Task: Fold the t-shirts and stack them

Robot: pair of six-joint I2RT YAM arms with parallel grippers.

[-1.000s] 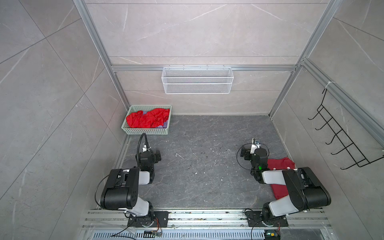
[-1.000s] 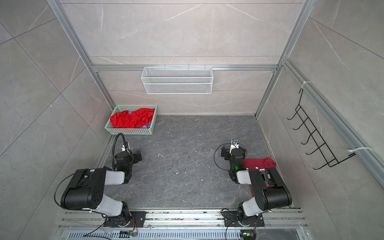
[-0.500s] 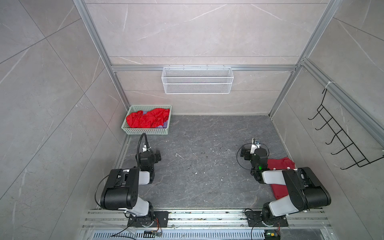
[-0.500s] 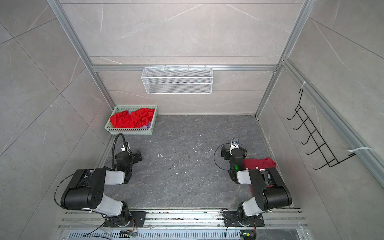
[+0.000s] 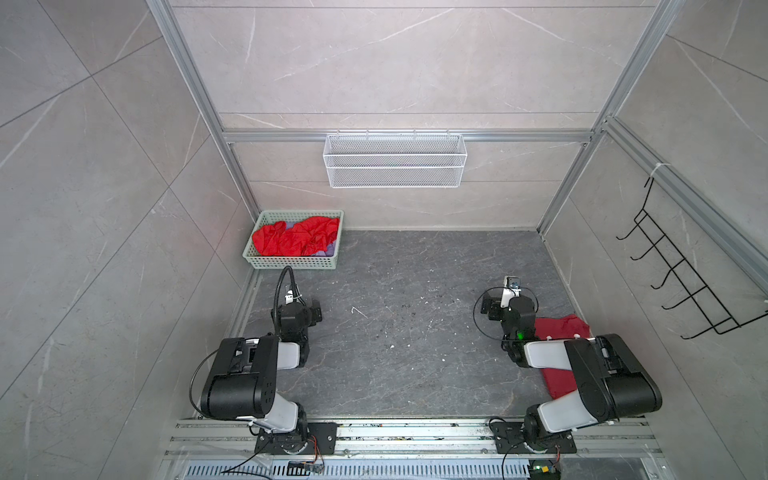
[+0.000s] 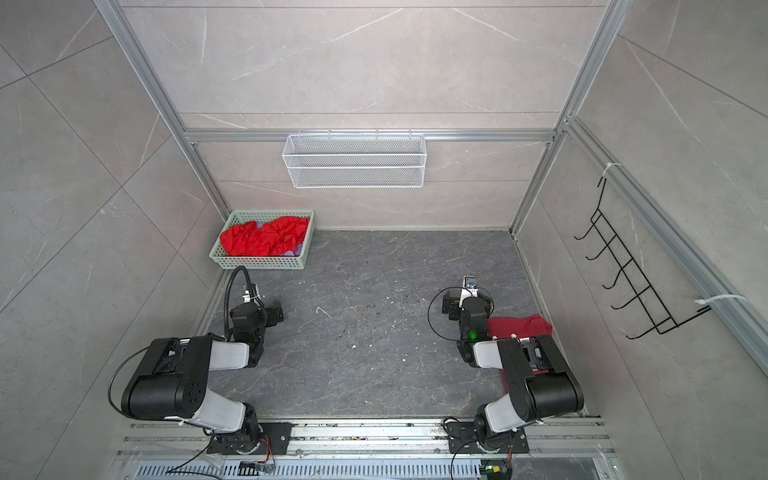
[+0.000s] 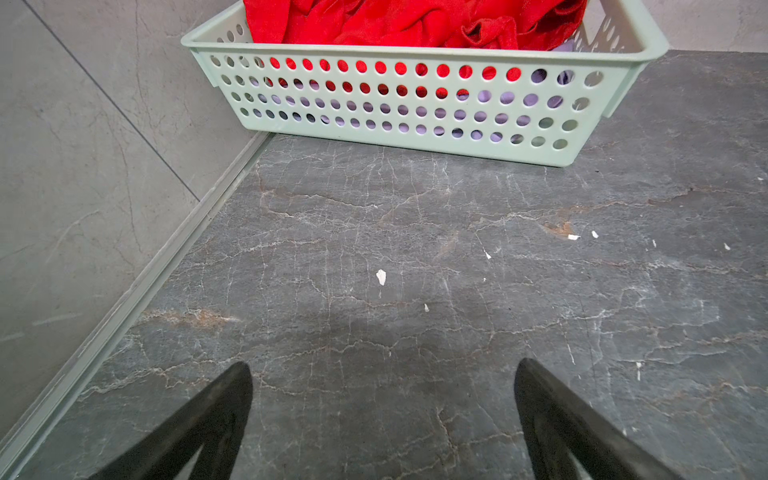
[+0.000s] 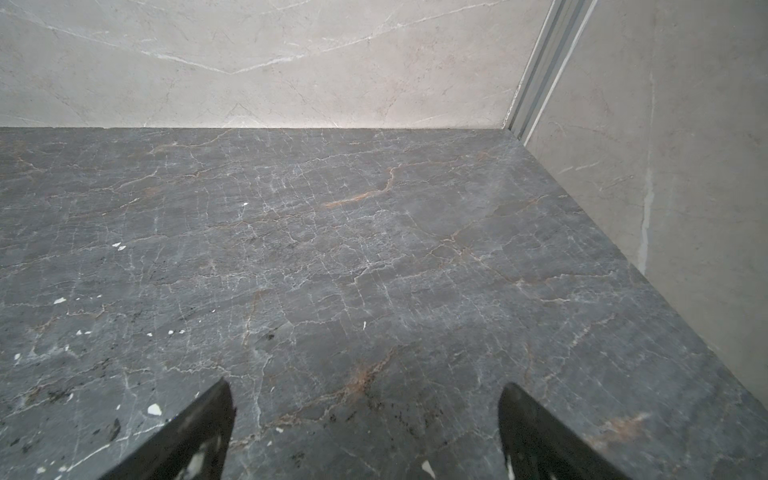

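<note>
Bright red t-shirts (image 5: 297,241) (image 6: 266,239) lie crumpled in a pale green basket (image 7: 415,129) at the table's back left. A darker crimson t-shirt (image 5: 561,328) (image 6: 519,326) lies on the table at the right, partly hidden under my right arm (image 5: 582,361). My left gripper (image 7: 382,370) is open and empty, low over bare table a short way in front of the basket. My right gripper (image 8: 365,390) is also open and empty over bare table, facing the back right corner, with the crimson shirt to its right and nearer me.
A lilac cloth (image 7: 498,99) shows through the basket's holes under the red shirts. A white wire basket (image 5: 395,160) hangs on the back wall and a black hook rack (image 5: 681,286) on the right wall. Walls close in the dark stone table (image 5: 407,332) on three sides.
</note>
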